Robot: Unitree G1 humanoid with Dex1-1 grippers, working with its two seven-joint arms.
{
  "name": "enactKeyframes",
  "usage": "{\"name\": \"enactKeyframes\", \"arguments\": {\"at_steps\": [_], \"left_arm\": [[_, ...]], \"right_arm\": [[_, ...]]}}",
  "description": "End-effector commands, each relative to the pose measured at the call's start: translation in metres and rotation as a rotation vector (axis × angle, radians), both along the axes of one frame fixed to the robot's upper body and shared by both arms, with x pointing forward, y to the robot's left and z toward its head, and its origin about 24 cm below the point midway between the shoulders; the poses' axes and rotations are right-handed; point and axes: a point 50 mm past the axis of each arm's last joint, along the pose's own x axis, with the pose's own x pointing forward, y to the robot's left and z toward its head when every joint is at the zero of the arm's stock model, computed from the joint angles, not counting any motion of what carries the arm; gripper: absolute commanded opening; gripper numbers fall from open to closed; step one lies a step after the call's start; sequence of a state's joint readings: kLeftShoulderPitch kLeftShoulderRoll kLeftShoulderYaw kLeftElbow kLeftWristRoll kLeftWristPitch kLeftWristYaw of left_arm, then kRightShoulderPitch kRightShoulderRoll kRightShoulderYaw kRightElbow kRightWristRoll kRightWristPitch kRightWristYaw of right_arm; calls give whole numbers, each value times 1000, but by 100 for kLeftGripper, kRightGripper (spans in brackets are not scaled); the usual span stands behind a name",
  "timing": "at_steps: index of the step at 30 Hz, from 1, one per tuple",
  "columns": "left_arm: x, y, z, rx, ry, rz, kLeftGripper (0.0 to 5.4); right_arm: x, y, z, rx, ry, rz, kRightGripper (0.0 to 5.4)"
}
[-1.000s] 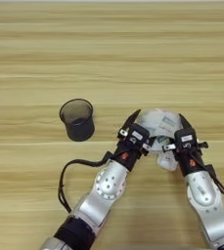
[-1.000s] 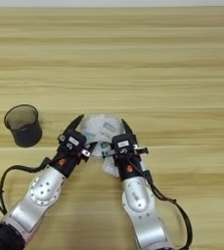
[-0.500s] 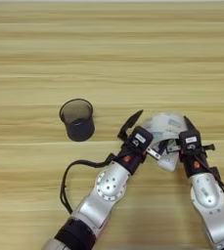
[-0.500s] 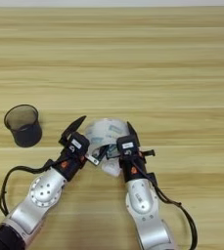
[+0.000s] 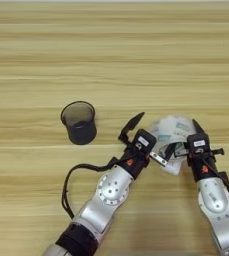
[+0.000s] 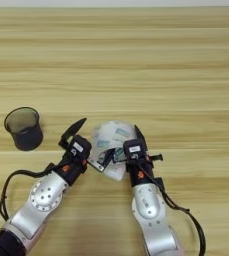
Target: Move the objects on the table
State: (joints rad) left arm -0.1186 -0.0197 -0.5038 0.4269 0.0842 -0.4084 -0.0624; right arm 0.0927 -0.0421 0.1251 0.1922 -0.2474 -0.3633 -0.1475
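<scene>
Toward the near edge of the light-brown wood-grain table (image 5: 111, 55), both two-fingered black grippers — left gripper (image 5: 145, 138) spread, right gripper (image 5: 185, 141) nearly shut — flank the clear tape roll (image 5: 169, 131), seemingly to steady it; the black mesh cup (image 5: 79, 122) stands upright, well left.

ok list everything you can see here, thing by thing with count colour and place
mesh cup: one, black, upright on the table's left part, apart from both arms
tape roll: one, clear with a printed core, between the two grippers, right of centre
table: one, light-brown wood grain, fills the view
left gripper: one, black fingers spread open, at the roll's left side
right gripper: one, black fingers, at the roll's right side
</scene>
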Motion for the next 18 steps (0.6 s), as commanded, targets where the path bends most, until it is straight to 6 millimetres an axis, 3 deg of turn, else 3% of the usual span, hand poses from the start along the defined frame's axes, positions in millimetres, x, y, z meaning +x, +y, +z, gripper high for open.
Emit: {"name": "enactKeyframes", "arguments": {"at_steps": [1,18], "left_arm": [[-22,-39,7,-38,5,-208,540],[-21,-30,7,8,2,-253,540]], "right_arm": [[15,1,19,26,-71,-37,104],[25,-19,25,4,-96,-101,103]]}}
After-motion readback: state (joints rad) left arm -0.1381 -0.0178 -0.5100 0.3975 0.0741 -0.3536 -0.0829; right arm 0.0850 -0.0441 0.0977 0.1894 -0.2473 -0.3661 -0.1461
